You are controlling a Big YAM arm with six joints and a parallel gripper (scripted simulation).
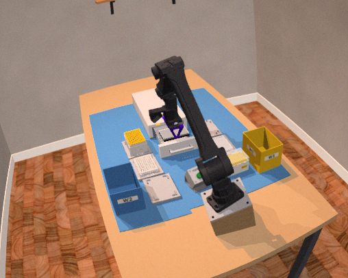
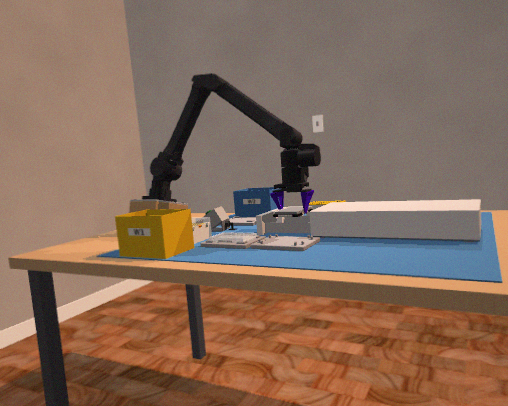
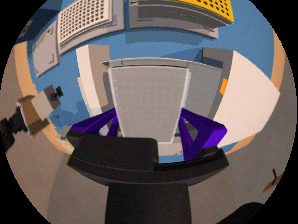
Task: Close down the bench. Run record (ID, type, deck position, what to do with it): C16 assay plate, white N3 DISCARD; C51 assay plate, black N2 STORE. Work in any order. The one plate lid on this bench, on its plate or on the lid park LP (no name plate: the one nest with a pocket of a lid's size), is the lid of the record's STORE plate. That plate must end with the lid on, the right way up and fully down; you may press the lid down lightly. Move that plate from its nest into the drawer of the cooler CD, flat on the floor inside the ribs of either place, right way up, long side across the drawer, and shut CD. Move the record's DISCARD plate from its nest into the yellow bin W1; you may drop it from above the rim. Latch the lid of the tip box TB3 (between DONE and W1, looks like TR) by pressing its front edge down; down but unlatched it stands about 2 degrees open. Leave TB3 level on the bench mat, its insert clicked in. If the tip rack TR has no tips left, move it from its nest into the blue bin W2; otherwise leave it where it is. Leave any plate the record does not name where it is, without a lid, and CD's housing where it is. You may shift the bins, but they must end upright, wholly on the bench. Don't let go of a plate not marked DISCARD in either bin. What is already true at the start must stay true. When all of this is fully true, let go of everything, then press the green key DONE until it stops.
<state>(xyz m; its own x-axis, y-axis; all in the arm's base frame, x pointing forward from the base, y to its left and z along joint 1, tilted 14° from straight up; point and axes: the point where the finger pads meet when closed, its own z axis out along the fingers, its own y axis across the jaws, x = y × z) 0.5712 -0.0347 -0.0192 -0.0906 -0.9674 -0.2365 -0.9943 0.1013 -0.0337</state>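
To the pincer's far left in the top view stands the blue bin W2 [image 1: 124, 187], open-topped, at the mat's near-left edge. Next to it an empty grey nest [image 1: 161, 187], and behind that the white assay plate [image 1: 146, 165] in its nest, then the tip rack [image 1: 135, 137] with its yellow top — these three run in a line toward the pincer's left side, each just beside the next, with a strip of blue mat [image 1: 109, 127] between the row and the drawer.

The pincer [image 1: 174, 131] hangs straight down over the open drawer [image 1: 177, 145] of the cooler [image 1: 150, 104]. Its purple fingers are clamped on the long edges of the lidded plate [image 3: 148, 99] — black plate under a pale lid — which is about level with the tops of the drawer walls in the exterior view, long side across the drawer. It does not rest on the floor yet. The drawer's front panel stands close outside one finger and the cooler's body outside the other, so room is tight there; above the pincer it is open.

To its right lie two grey nests [image 1: 213, 127], partly hidden by the arm. Further right and nearer, the tip box [image 1: 238, 161], the green key [image 1: 199, 176] and the yellow bin W1 [image 1: 262, 149] at the mat's right edge.
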